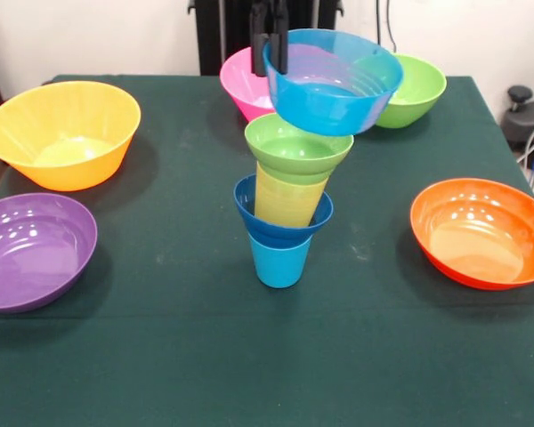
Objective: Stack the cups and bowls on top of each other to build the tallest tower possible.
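Note:
The tower stands mid-table. A light blue cup (279, 260) is at the bottom, with a dark blue bowl (246, 206) on it. A ribbed yellow cup (289, 201) leans in that bowl, and a small lime green bowl (298, 147) sits on the cup. My gripper (271, 43) comes down from the top edge, shut on the left rim of the light blue bowl (334, 89), one finger inside and one outside. The bowl is tilted just above the green bowl; I cannot tell whether they touch.
A yellow-orange bowl (62, 133) and a purple bowl (31, 249) stand at the left. An orange bowl (481, 233) stands at the right. A pink bowl (240, 84) and a green bowl (420, 89) stand at the back, behind the tower.

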Available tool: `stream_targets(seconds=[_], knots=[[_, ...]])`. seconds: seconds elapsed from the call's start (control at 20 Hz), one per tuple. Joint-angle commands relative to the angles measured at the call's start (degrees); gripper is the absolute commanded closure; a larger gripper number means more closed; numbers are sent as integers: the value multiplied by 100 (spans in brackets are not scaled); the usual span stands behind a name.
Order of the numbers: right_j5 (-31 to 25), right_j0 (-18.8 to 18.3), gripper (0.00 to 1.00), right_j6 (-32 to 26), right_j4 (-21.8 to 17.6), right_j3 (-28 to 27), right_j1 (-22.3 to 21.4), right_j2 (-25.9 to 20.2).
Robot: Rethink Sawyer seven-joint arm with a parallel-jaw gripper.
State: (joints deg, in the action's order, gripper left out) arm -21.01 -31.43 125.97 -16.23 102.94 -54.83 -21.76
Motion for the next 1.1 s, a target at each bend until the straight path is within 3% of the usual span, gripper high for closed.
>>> stream_targets(seconds=[0.05,1.1], knots=[[249,-98,100,153,-61,541,104,-171],[338,-328,100,6,-151,468,248,-378]])
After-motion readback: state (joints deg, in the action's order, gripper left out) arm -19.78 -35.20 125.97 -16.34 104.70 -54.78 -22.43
